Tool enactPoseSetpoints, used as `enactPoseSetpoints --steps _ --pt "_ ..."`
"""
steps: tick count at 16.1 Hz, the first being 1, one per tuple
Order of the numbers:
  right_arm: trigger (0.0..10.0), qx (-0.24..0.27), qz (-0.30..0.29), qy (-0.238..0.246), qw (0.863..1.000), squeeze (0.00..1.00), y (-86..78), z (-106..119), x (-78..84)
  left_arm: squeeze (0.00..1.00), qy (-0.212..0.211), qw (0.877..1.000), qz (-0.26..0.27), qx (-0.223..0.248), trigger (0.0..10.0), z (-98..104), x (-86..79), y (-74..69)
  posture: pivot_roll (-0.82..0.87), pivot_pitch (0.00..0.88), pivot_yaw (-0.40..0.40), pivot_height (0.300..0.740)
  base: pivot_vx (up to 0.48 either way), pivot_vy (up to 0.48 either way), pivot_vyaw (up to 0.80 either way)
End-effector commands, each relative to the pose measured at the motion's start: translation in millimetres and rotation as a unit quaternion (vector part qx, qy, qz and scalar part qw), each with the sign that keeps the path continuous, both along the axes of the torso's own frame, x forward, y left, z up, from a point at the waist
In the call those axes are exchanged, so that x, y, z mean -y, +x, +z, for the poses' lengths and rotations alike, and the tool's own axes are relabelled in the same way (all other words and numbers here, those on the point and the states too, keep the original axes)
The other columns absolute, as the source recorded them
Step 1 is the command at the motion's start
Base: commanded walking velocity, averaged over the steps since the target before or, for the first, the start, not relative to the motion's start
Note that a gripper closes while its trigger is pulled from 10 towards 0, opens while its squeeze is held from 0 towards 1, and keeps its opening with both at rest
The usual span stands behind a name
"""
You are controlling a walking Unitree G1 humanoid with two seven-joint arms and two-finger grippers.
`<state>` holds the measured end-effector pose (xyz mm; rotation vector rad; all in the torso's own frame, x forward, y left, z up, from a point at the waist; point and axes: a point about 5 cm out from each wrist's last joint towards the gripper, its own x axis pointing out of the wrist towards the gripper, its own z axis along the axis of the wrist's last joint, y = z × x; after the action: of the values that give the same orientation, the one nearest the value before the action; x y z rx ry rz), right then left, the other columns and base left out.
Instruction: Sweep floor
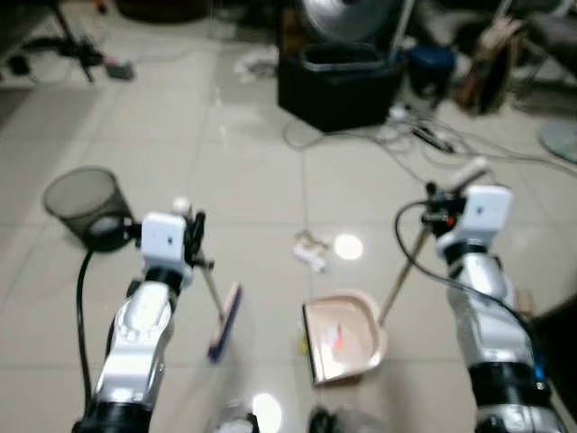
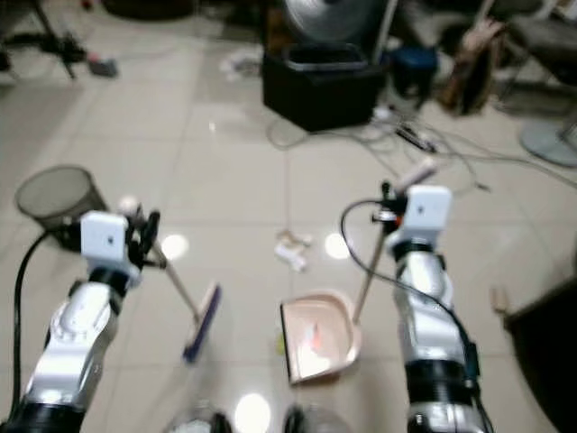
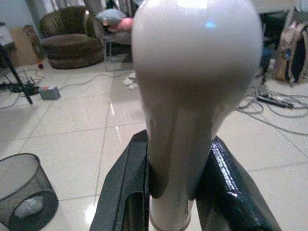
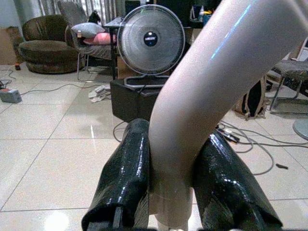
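My left gripper [image 1: 192, 236] is closed tight around the pale handle of the broom [image 1: 223, 322], both black fingers [image 3: 126, 192] pressed against the shaft just under its rounded knob. From my hand the stick slants down and toward the middle of the floor, ending in the blue-bristled head, which rests on the tiles just left of the dustpan [image 1: 344, 336]. My right gripper [image 1: 439, 209] is likewise clamped on the dustpan's long handle [image 1: 399, 275], its fingers [image 4: 225, 183] squeezing the curved pale tube from both sides. That handle runs down and leftward to the pink pan, which sits flat on the tiled floor [image 1: 180, 135] between my two arms with something small and reddish inside it. A crumpled white scrap of litter [image 1: 309, 251] lies on the tiles a little beyond the pan, apart from both tools. Off to my left stands a dark mesh wastebasket [image 1: 83, 203], and ahead sits a black box [image 1: 338, 83] with a fan [image 4: 150, 39] on top of it and cables [image 1: 433, 144] trailing across the floor.
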<state>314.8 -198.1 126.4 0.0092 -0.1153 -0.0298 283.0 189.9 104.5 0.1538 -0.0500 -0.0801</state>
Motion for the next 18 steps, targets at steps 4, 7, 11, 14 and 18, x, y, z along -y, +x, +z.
enactPoseSetpoints --steps 4,7,11,14,18 --pt "10.0 0.011 -0.011 0.012 1.000 0.00 0.7 5.6 1.4 0.00 0.010 0.999 -0.004 0.030 10.0 12.4 0.3 10.3 -0.02 0.119 0.025 0.740 0.000 -0.377 -0.26" --pt "10.0 -0.070 -0.087 0.024 0.993 0.00 4.4 -12.5 9.1 0.00 -0.015 0.999 0.031 0.028 10.0 12.5 -6.8 14.0 -0.03 0.131 0.022 0.740 0.000 0.000 0.00" --pt "10.0 -0.020 -0.047 0.003 0.999 0.00 1.3 -2.5 4.0 0.00 -0.021 0.997 0.044 0.058 10.0 17.7 -10.9 11.2 -0.03 0.139 0.020 0.740 0.000 0.000 0.00" --pt "10.0 -0.011 -0.026 0.023 0.999 0.00 3.6 2.2 -2.5 0.00 -0.028 0.997 0.026 0.071 10.0 24.1 -9.0 13.4 -0.03 0.170 0.024 0.740 0.095 0.000 0.00" --pt "10.0 -0.010 -0.020 -0.003 1.000 0.00 6.6 3.5 -6.1 0.00 -0.024 0.997 0.010 0.070 10.0 27.3 -6.4 20.0 -0.04 0.172 0.028 0.740 0.330 0.000 0.00"
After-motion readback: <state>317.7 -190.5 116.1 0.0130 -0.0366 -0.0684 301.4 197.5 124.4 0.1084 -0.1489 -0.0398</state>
